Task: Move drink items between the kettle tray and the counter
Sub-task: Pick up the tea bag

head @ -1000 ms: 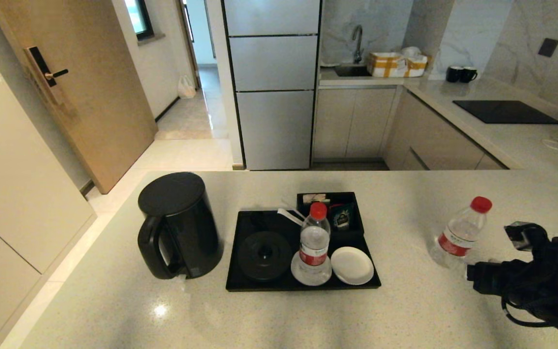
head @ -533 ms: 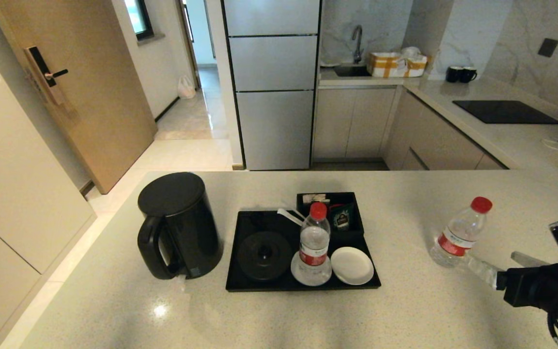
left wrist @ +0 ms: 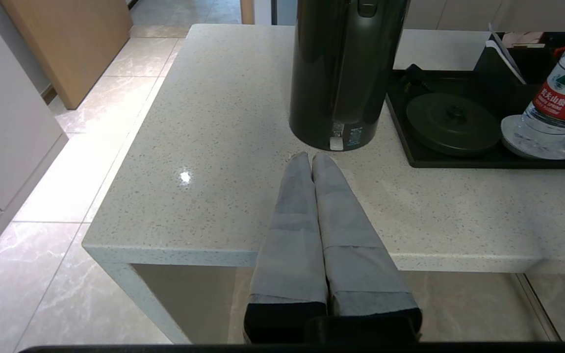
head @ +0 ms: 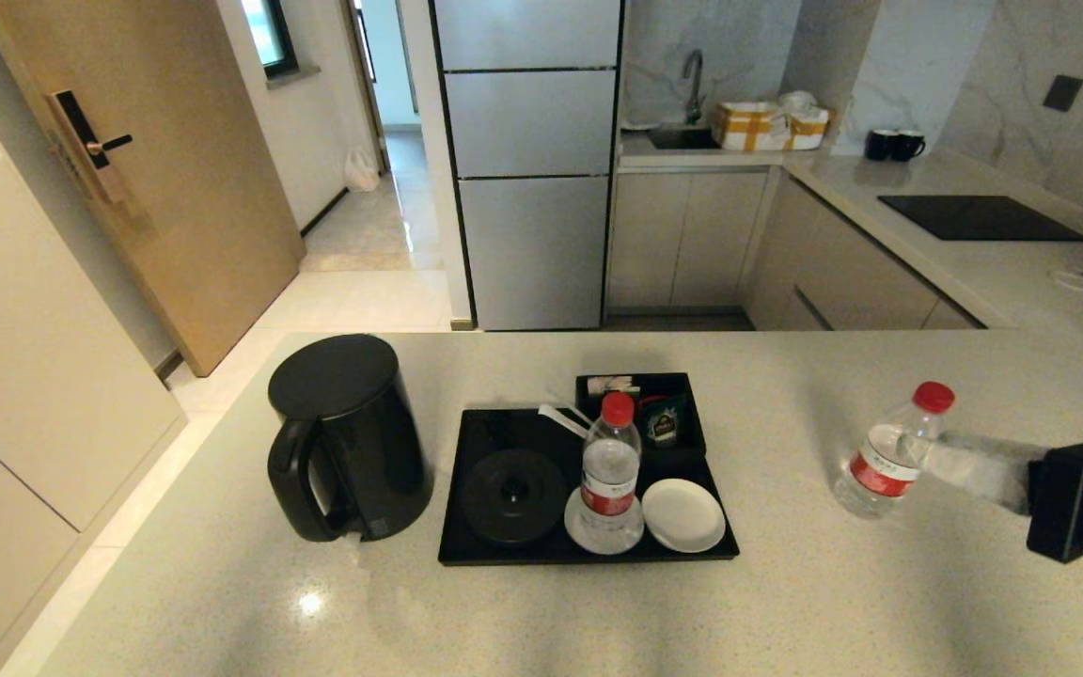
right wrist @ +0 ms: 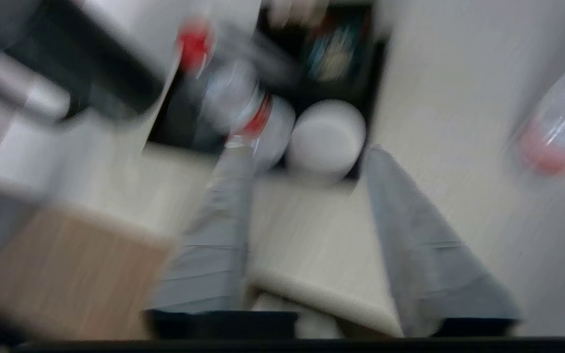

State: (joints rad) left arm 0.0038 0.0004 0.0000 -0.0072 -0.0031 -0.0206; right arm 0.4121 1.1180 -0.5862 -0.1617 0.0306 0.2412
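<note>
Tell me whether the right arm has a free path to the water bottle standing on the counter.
Probably yes. The right tool is open, raised above the counter, off to the side of the water bottle, which stands alone on bare counter, well apart from the kettle tray.

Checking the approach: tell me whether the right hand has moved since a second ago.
Yes. The right hand has risen and now points toward the tray.

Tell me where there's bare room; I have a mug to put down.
Free counter: the near strip in front of the kettle tray, and between tray and the loose bottle. Crowded: the tray, kettle close beside it; right claw raised above the counter.
</note>
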